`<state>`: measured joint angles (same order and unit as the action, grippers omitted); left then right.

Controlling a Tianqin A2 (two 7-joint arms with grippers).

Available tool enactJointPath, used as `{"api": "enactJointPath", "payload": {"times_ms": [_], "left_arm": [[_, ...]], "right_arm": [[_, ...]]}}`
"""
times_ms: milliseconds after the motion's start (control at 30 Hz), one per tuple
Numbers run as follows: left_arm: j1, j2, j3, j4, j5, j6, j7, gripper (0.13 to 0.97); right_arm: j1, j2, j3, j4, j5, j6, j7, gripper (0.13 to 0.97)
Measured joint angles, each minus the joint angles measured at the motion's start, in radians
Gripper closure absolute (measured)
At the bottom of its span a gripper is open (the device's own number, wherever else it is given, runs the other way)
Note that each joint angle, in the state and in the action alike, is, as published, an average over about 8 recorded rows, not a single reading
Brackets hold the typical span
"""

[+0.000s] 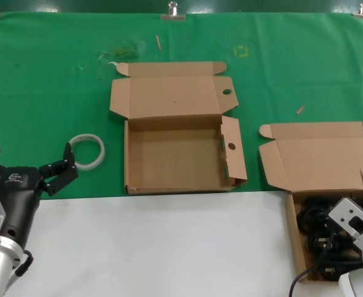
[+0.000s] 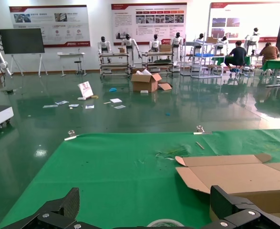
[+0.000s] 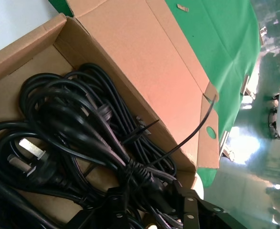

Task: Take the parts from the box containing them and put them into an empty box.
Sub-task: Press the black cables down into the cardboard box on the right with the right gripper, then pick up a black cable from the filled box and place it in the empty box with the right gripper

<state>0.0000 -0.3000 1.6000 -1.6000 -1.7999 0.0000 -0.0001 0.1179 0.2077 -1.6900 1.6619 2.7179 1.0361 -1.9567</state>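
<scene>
- The parts (image 3: 77, 138), black power cables with plugs, lie tangled in overlapping coils inside the box containing them (image 1: 329, 161), which sits open at the counter's front edge on our right side.
- Our right hand (image 3: 151, 210) hangs directly over the cable pile, its two dark fingers spread with a bundle between them; we judge it to be closing on that bundle, with the fingertips down among the cables.
- Taking the full box as landmark, the empty box (image 1: 178, 139) sits well apart on its left, lid folded back, round holes showing in its side flaps, with nothing inside.
- Farther left of that, a whitish tape ring (image 1: 88, 150) lies on the green cloth (image 1: 57, 80), and our left hand (image 1: 56, 173) waits just beside it, fingers spread, holding nothing.
- We think the main risk is the tangle: the loops cross one another, so closing on one bundle could drag a neighbour up with it or drop it partway.
- A loose tie end pokes up near the lid wall and could snag on the fingers.
- A trailing cable could catch the box wall and pull the light cardboard across the counter.
</scene>
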Motion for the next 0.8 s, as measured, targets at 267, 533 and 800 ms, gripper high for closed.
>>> {"api": "enactJointPath", "payload": {"times_ms": [267, 533, 800], "left_arm": [[0.0, 0.0, 0.0, 0.0, 0.0, 0.0, 0.0, 0.132], [0.0, 0.0, 0.0, 0.0, 0.0, 0.0, 0.0, 0.132], [0.0, 0.0, 0.0, 0.0, 0.0, 0.0, 0.0, 0.132]], "right_arm": [[-0.003, 0.0, -0.004, 0.013, -0.013, 0.016, 0.004, 0.782], [-0.004, 0.0, -0.008, 0.06, -0.037, 0.044, 0.004, 0.884], [0.012, 0.0, -0.057, 0.156, -0.051, 0.064, 0.003, 0.884]]}}
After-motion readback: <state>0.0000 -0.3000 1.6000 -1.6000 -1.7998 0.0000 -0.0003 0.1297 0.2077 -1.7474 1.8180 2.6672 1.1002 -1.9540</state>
